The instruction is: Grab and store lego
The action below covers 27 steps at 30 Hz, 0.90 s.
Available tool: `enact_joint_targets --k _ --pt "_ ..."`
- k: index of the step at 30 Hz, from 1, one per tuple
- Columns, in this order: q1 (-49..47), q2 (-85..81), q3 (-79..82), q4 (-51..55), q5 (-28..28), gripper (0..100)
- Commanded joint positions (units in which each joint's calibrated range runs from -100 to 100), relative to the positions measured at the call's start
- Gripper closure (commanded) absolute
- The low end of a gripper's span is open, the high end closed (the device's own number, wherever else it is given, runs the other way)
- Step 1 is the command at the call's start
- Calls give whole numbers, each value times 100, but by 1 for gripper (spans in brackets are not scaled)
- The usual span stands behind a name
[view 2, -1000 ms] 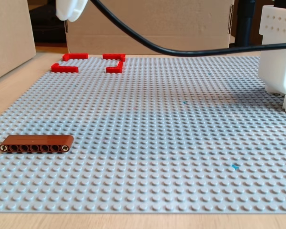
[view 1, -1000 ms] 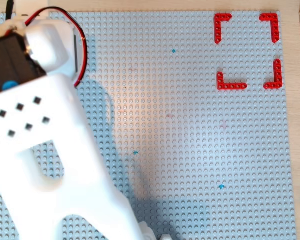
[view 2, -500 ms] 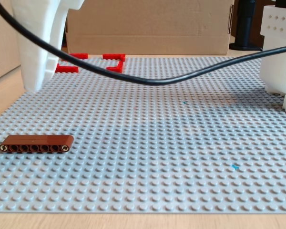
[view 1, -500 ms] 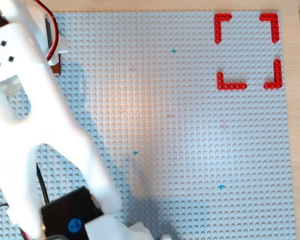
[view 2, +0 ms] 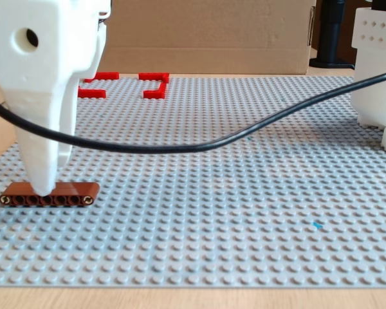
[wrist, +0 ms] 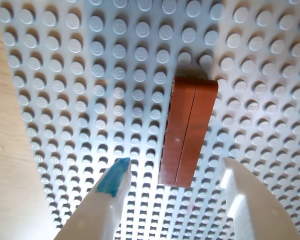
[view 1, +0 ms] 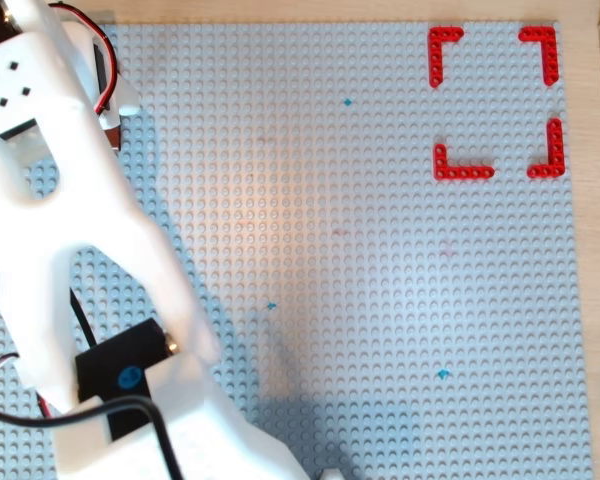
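The gripper point(wrist: 172, 200) is spread wide and empty, its two fingers standing either side of the near end of the brown brick point(wrist: 187, 132). In the wrist view the brick lies flat on the studded plate point(wrist: 90, 100), running straight away from the gripper, between the fingertips but closer to the right one. In the fixed view one fingertip point(view 2: 42, 183) is down at the brick's point(view 2: 48, 192) top, so close I cannot tell whether it touches.

This looks like the grab step, just short of closing. The next move likely calls for a small shift to centre the brick, then a squeeze across its narrow width.

The brick sits close to the plate's edge; in the wrist view bare desk point(wrist: 10, 175) runs just left of the blue-marked finger point(wrist: 112, 182). Ahead of the gripper the plate is open. The four red corner pieces point(view 1: 495, 100), probably marking where the brick goes, lie well apart from the gripper at the far corner in the overhead view. A black cable point(view 2: 212, 143) droops across the fixed view, near the plate.
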Motion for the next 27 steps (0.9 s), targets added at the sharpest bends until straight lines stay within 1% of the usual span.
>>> enact_joint_targets --k 1,4,7,11,13,16,18,23,27 --pt "-44 14 -299 -142 21 80" --pt "-44 99 -299 -176 21 80" --pt "-52 285 -299 -429 27 80" --pt "-59 429 -299 -464 27 85" --pt "-44 438 -299 -447 32 89" --pt "-37 438 -299 -490 136 100" --pt "-37 438 -299 -499 136 98" --pt "-37 421 -317 -481 136 98" --pt "-37 421 -852 -63 136 98"
